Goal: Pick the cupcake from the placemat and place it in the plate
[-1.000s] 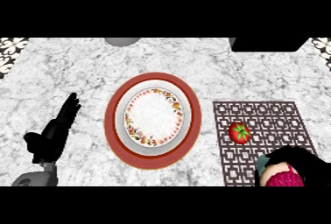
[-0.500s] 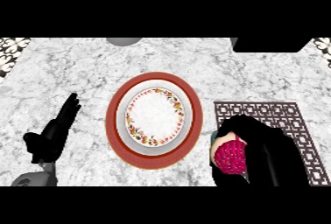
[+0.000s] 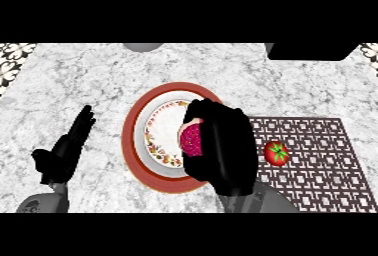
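Right hand (image 3: 221, 150) curled round the cupcake (image 3: 193, 140), holding it above the right half of the plate (image 3: 159, 145). Left hand (image 3: 66, 150) resting open on the marble bench (image 3: 81, 80), far left. On the placemat (image 3: 317, 165) at right, only a tomato (image 3: 277, 153).

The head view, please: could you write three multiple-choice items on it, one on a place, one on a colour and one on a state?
1. Where is the tomato?
A. on the placemat
B. on the plate
C. in the left hand

2. What colour is the plate's outer rim?
A. blue
B. red
C. green

3. What is the right hand doing?
A. resting open
B. holding the cupcake over the plate
C. pressing the tomato

Answers: 1 A, it sits on the patterned mat; 2 B, a red band rings it; 3 B, fingers curl round the pink cupcake.
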Controlling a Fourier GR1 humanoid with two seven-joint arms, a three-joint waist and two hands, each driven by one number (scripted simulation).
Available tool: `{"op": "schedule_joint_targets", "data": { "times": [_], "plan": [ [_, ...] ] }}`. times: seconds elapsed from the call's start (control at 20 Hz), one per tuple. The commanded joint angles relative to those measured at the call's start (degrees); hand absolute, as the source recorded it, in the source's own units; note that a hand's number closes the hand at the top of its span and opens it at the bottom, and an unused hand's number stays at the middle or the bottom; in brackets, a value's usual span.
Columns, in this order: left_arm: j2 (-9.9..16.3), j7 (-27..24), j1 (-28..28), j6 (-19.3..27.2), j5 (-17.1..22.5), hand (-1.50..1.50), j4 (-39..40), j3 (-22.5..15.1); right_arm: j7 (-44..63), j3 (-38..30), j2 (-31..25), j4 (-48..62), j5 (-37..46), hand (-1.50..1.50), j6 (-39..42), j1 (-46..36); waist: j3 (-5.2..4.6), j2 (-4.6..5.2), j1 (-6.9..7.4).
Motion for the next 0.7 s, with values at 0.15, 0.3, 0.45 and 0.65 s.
{"op": "schedule_joint_targets", "data": {
  "times": [0.15,0.3,0.45,0.65],
  "plan": [
    [0.09,-2.01,-0.54,-0.79,-0.29,0.00,2.11,0.58,3.84,6.27,0.52,20.00,-6.01,1.50,-15.38,-10.56,0.00,0.04,0.07],
    [-1.92,1.62,0.96,1.63,-1.83,0.00,-3.42,-2.00,5.88,2.03,0.52,18.43,-8.21,1.50,-25.65,-8.86,0.07,0.08,0.72],
    [-0.51,1.36,-1.92,-0.06,-0.97,0.00,0.32,-0.56,8.46,3.98,0.52,29.86,-10.87,-1.50,-29.87,-15.32,0.01,0.16,0.69],
    [-1.11,-0.44,-3.44,0.57,-1.45,0.00,3.45,-0.16,8.51,4.36,0.52,34.37,-18.41,-1.50,-34.35,-17.34,0.01,0.30,0.81]
  ]
}}
